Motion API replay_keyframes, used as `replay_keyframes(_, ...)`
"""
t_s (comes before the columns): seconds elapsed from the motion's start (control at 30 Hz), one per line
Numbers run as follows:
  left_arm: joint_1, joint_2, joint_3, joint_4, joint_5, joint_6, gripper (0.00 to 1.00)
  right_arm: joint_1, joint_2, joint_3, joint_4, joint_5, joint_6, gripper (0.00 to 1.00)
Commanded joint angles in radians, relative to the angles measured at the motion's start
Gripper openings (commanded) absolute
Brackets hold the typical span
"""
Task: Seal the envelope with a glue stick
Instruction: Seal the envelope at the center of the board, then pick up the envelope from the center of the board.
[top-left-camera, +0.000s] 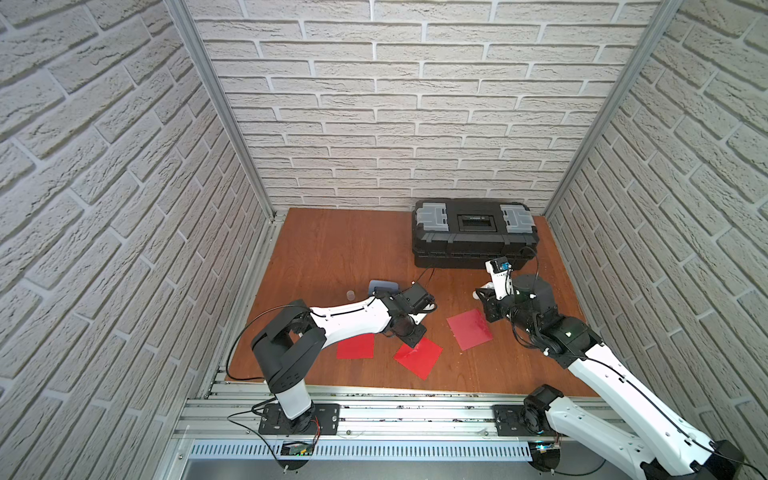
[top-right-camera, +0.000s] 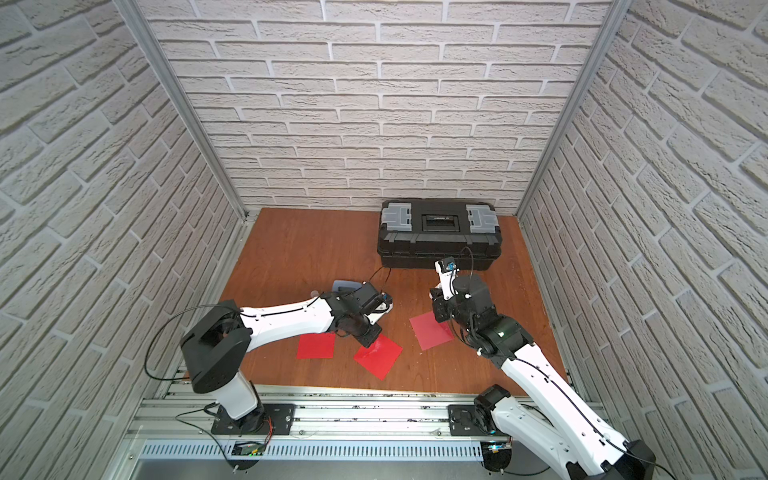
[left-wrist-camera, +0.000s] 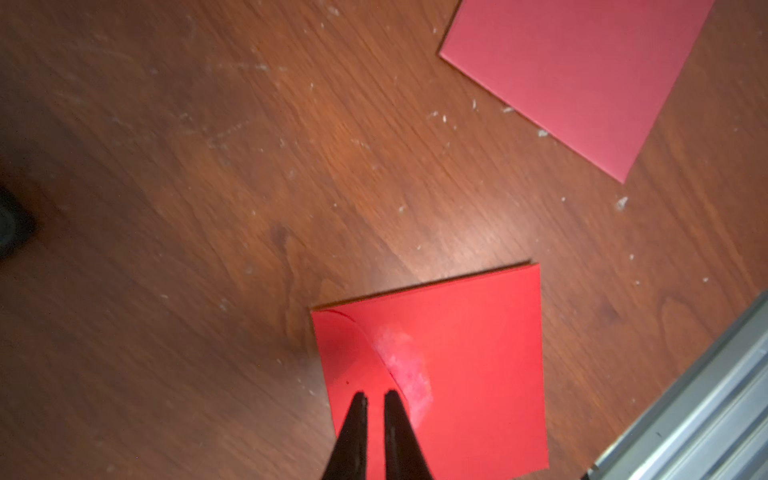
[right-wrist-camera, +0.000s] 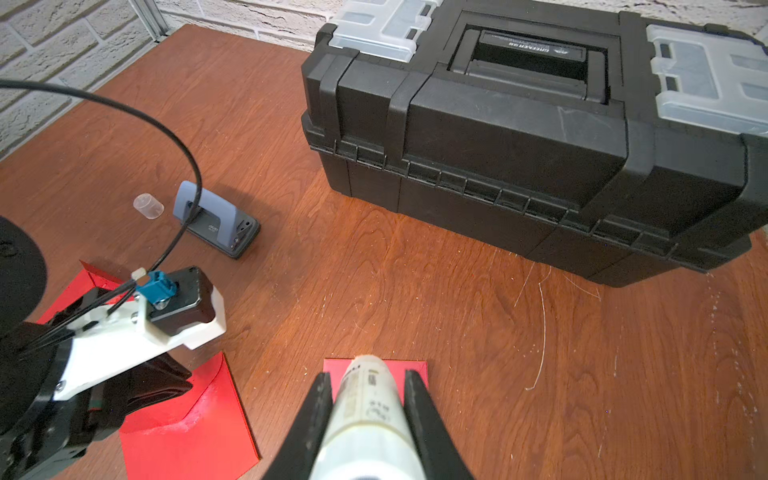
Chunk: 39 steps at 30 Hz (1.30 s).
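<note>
Sealing work on the table: the left end effector is down on the flap of the red envelope lying at 6 o'clock in both top views. Its two black fingers are drawn almost together with only a sliver between them and nothing gripped, and their tips appear to rest on the paper. A whitish glue smear runs just beside the flap's curved edge, so the step in hand looks like pressing the flap closed. To do that well, the tips should bear straight down and travel along the glued seam without sliding the envelope or lifting the edge. The right end effector is clamped on the glue stick, which is uncapped and held above a second envelope at about 4 o'clock, well clear of the pressing. Its clear cap stands at 9 o'clock beside the grey-blue hole punch. A black toolbox sits at 1 o'clock.
</note>
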<state>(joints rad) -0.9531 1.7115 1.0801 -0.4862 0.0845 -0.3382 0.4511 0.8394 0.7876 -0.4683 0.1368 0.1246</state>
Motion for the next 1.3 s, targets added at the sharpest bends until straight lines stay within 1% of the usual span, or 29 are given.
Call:
replay_keyframes(0.0, 0.006, 0.034, 0.022, 0.023, -0.012, -0.004, 0.13, -0.006, -0.014, 0.029, 0.028, 0.001, 0.006, 0.03)
replay_keyframes(0.1, 0.006, 0.052, 0.031, 0.028, 0.001, -0.004, 0.12, -0.006, -0.013, 0.029, 0.03, 0.001, 0.007, 0.03)
replay_keyframes(0.3, 0.007, 0.085, 0.02, 0.007, -0.013, -0.009, 0.11, -0.006, -0.013, 0.025, 0.028, 0.0, 0.012, 0.03)
replay_keyframes(0.5, 0.005, 0.152, -0.005, 0.001, 0.011, -0.012, 0.11, -0.006, -0.01, 0.029, 0.025, 0.001, 0.008, 0.03)
replay_keyframes(0.57, 0.007, 0.161, -0.008, -0.014, -0.008, -0.008, 0.1, -0.006, -0.012, 0.03, 0.024, 0.001, 0.006, 0.03)
replay_keyframes(0.73, 0.023, 0.109, -0.009, -0.054, -0.083, 0.008, 0.1, -0.006, -0.015, 0.033, 0.029, 0.003, 0.007, 0.03)
replay_keyframes(0.9, 0.088, 0.052, -0.045, -0.056, -0.131, 0.006, 0.12, -0.006, -0.014, 0.042, 0.035, 0.005, 0.005, 0.03)
replay_keyframes(1.0, 0.143, 0.025, -0.067, -0.048, -0.141, 0.009, 0.13, -0.006, -0.01, 0.044, 0.04, 0.002, 0.004, 0.03)
replay_keyframes(1.13, 0.202, -0.019, -0.057, -0.039, -0.148, 0.022, 0.15, -0.006, -0.007, 0.052, 0.038, 0.0, 0.004, 0.03)
replay_keyframes(1.27, 0.211, -0.042, -0.009, -0.022, -0.101, 0.044, 0.18, -0.006, -0.006, 0.055, 0.04, -0.001, 0.004, 0.03)
